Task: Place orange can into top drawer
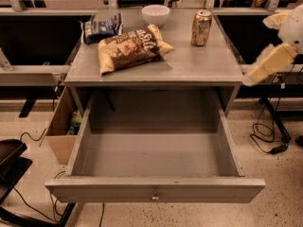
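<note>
I saw the top drawer [155, 189] standing open at lower centre. Beyond it on the worktop [203, 66], the orange can [201, 28] stood upright at upper right, long axis vertical, label unreadable. The gripper [267, 65] hung at the right edge; whether open or closed, I couldn't tell.
</note>
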`<act>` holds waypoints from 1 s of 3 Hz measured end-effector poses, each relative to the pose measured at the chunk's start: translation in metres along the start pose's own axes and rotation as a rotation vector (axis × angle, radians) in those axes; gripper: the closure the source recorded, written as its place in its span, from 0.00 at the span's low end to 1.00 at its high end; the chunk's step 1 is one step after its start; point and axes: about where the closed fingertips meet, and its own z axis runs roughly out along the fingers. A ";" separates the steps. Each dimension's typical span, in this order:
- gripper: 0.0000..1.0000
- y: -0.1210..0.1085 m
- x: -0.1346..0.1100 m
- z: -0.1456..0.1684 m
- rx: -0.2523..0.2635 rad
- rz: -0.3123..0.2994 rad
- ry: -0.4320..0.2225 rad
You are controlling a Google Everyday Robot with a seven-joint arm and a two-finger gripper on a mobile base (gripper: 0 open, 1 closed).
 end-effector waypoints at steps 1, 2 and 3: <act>0.00 -0.057 -0.020 0.037 0.038 0.095 -0.225; 0.00 -0.090 -0.039 0.073 0.055 0.198 -0.414; 0.00 -0.098 -0.042 0.084 0.060 0.225 -0.454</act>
